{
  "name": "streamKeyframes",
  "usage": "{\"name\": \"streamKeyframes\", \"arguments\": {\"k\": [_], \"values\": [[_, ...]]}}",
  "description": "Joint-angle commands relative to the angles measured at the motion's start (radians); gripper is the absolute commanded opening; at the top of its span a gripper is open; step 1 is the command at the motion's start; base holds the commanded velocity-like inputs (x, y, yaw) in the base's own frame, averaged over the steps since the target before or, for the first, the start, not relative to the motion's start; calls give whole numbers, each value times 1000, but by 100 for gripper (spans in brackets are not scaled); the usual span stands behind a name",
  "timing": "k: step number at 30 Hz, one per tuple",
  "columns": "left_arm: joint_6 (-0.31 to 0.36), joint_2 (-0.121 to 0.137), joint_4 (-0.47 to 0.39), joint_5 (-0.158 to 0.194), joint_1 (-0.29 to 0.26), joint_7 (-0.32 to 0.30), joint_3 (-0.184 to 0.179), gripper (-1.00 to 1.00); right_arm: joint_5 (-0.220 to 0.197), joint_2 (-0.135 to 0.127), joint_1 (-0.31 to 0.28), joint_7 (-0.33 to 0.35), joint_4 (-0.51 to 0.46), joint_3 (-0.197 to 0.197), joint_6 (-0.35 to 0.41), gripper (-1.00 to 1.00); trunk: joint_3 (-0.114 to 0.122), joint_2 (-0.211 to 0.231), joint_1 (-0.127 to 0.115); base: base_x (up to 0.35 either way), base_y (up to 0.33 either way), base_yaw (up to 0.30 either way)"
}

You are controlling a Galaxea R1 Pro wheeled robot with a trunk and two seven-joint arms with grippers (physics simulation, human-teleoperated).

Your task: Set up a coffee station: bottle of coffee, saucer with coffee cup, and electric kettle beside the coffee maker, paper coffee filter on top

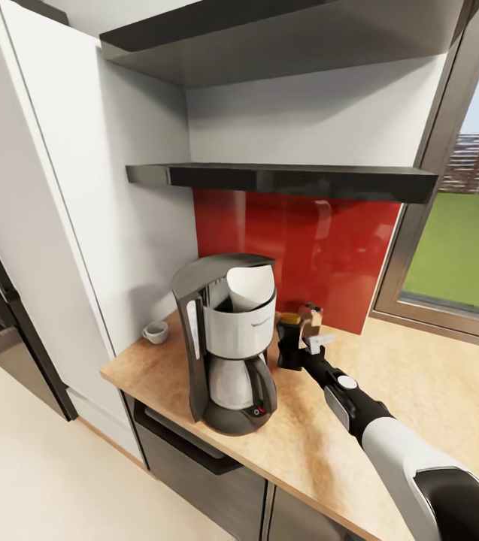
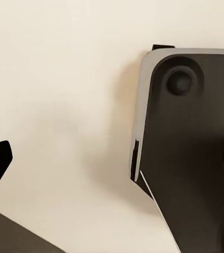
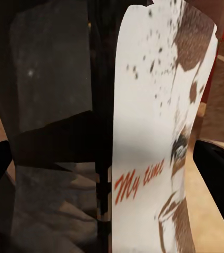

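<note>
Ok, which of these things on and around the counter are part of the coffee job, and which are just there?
Job:
coffee maker
filter in its top
coffee bottle, at the right pincer
cup
countertop

Just there:
shelf
red backsplash
window
white cabinet

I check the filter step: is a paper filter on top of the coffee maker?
Yes: a white paper filter sits in the coffee maker's open top.

The bottle of coffee (image 3: 159, 137) stands close, white label facing.
</note>
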Motion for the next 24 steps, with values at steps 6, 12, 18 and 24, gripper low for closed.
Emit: {"name": "streamKeyframes", "arguments": {"k": [6,12,18,24], "values": [[-1,0,-2,10,1,1,-4,100,-7,-1,-1,-1,2,4,-3,-100,-28,-44,24,0,0,0],[-1,0,-2,10,1,1,-4,100,-5,-3,-1,-2,2,3,-5,-100,-54,-86,47,0,0,0],[-1,1,-3,10,1,1,-4,100,-4,-6,0,-2,22,3,-28,-100,-77,-128,70,0,0,0],[-4,2,-2,9,1,1,-6,100,-3,-10,-1,0,72,5,-179,-100,-90,-156,85,0,0,0]]}}
